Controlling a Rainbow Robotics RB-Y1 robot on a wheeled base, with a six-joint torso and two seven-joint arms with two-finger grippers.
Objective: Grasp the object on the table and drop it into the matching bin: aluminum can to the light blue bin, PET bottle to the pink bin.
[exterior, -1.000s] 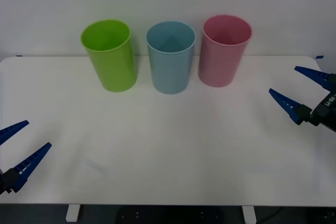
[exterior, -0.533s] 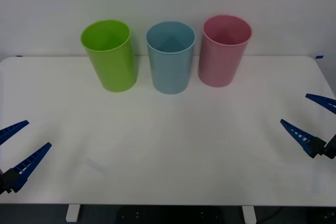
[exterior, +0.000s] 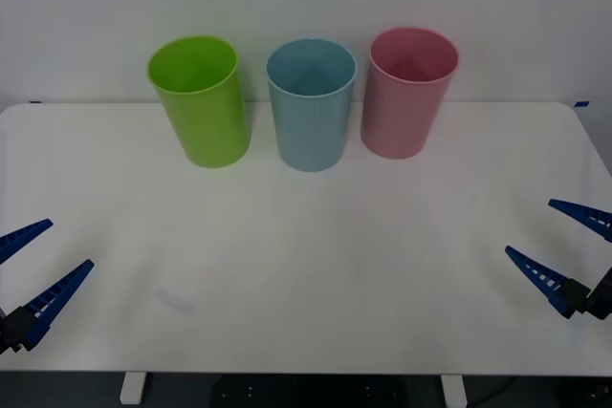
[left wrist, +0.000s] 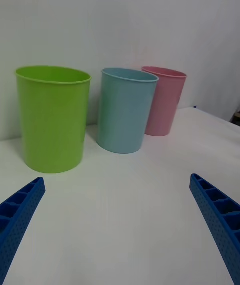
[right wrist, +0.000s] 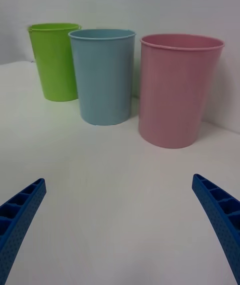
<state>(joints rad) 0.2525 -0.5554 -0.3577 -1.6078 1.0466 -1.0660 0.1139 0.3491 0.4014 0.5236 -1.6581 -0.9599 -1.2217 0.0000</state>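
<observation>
1. Bins stand in a row at the far side of the table (exterior: 306,265): a lime green bin (exterior: 199,100) on the left, the light blue bin (exterior: 311,103) in the middle, the pink bin (exterior: 408,91) on the right
2. No writing, label or brand can be read on any bin
3. All three are smooth, matte plastic cups, round, open-topped, with a thin rolled rim, tapering toward the base; they stand upright, near each other but apart
4. From the front, part of each inner wall can be seen through the mouth, but the bottoms are hidden; I cannot tell what, if anything, lies inside
5. The table is a flat white top with rounded corners; a faint smudge marks its near-left part
6. The left gripper (exterior: 31,270) hangs over the near-left edge, its blue ribbed fingers spread wide with nothing between them; its body is cut off by the picture's edge
7. The right gripper (exterior: 564,247) sits over the near-right edge, fingers likewise parted and empty, its far finger cut off at the border
8. In each wrist view the arm's own fingers (right wrist: 20,215) (left wrist: 215,220) show as perforated, ribbed blue wedges, with bare tabletop between them
</observation>
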